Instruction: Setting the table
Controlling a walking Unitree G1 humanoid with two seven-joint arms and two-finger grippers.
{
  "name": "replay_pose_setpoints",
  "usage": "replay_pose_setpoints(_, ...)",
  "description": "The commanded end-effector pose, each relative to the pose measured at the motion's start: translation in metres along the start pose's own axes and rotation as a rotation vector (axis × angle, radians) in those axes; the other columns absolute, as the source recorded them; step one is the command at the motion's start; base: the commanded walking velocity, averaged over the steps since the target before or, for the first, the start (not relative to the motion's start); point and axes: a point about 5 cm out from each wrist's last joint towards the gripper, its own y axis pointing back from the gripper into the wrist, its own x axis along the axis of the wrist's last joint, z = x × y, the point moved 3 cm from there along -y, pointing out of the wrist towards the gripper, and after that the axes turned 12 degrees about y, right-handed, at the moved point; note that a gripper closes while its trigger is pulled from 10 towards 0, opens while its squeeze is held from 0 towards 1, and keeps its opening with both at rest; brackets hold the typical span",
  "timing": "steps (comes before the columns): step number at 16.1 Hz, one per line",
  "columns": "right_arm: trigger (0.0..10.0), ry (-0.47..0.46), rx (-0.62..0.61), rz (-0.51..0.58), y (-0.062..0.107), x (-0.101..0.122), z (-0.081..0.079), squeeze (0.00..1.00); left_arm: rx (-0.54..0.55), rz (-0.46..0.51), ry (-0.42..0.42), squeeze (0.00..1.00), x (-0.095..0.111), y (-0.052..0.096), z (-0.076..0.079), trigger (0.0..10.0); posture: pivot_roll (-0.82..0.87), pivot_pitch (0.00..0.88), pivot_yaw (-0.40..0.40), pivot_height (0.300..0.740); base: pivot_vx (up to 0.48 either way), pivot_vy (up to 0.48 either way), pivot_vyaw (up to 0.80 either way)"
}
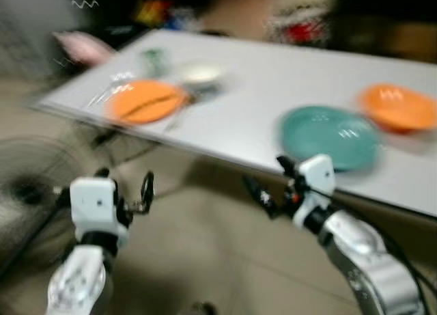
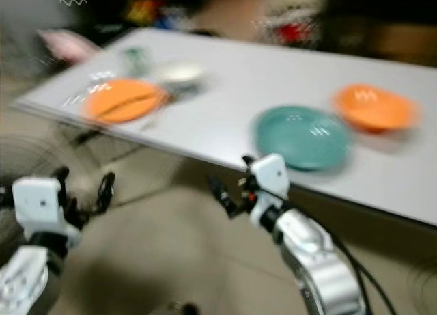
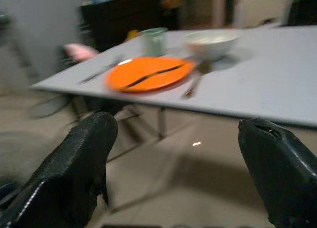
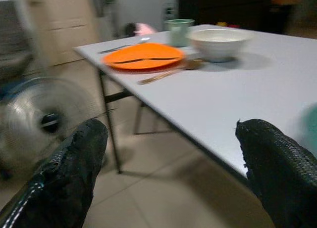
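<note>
The grey bench (image 1: 273,89) stood ahead of both claws, which hung in front of its near edge over bare tiled floor (image 1: 205,247). The left claw (image 1: 133,195) and right claw (image 1: 273,185) were both spread apart and held nothing. A flat orange plate (image 1: 145,100) with a dark stick across it lay near the bench's left end, a white bowl (image 1: 200,73) and green cup (image 1: 153,57) just behind it. A teal plate (image 1: 329,137) sat near the edge beyond the right claw, an orange bowl (image 1: 397,107) beside it. A fan (image 4: 47,116) stood on the floor.
</note>
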Motion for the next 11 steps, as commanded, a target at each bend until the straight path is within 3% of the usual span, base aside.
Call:
replay_pose_setpoints(1, 10.0, -0.002, 0.001, 0.024, -0.0005, 0.0049, -0.0012, 1.0, -0.007, 0.02, -0.022, 0.0, 0.0064, -0.0007, 0.0015, 10.0, -0.03, 0.002, 0.073, 0.74, 0.0, 0.0, 0.8)
replay_pose_setpoints(11, 10.0, -0.053, 0.054, 0.017, -0.0044, 0.0007, -0.0078, 1.0, -0.016, 0.05, -0.048, 0.0, 0.0142, 0.0007, 0.0051, 10.0, -0.02, 0.003, 0.068, 0.74, 0.0, 0.0, 0.8)
